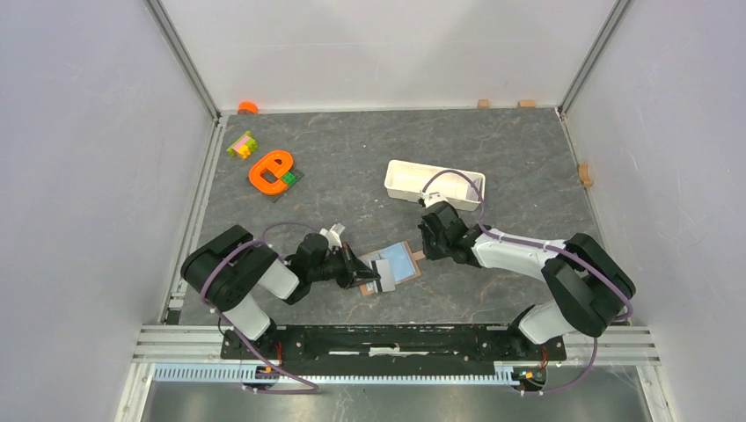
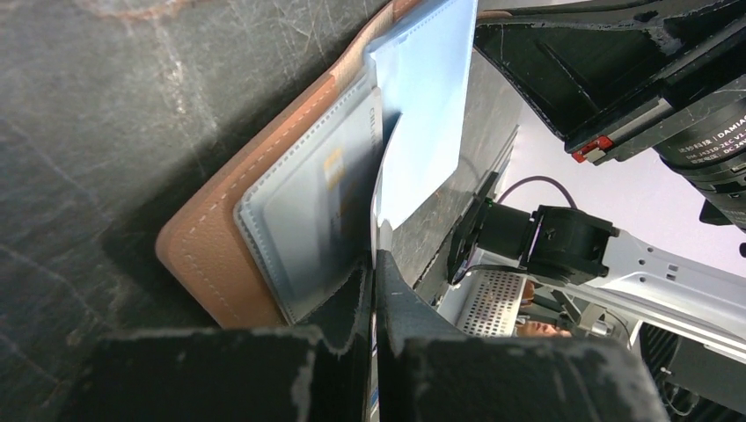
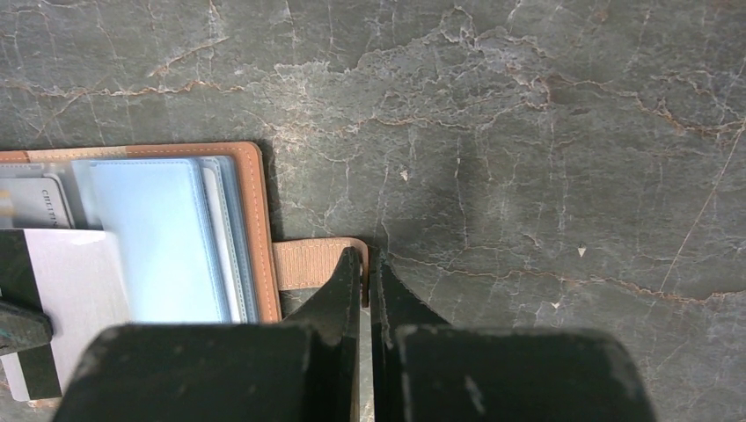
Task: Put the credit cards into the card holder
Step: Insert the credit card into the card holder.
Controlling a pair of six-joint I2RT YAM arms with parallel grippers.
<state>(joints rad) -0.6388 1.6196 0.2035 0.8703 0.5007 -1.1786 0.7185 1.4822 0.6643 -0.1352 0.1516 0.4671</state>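
Right wrist view: right gripper (image 3: 365, 259) clenched on brown strap tab (image 3: 303, 264) of open card holder (image 3: 251, 202), which lies flat on dark marble table (image 3: 545, 132) between both arms. Left gripper (image 2: 373, 272) pinches striped credit card (image 3: 66, 281) by edge, card overlapping holder's left side. Second card (image 2: 321, 202) with gold chip sits in clear sleeve. White tray (image 1: 405, 176) well behind right arm.

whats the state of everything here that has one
card holder: open, lying flat
sleeved card: tucked in a clear pocket
striped card: held over the holder, not inserted
left gripper: shut on the striped card
right gripper: shut on the holder's strap
white tray: upright
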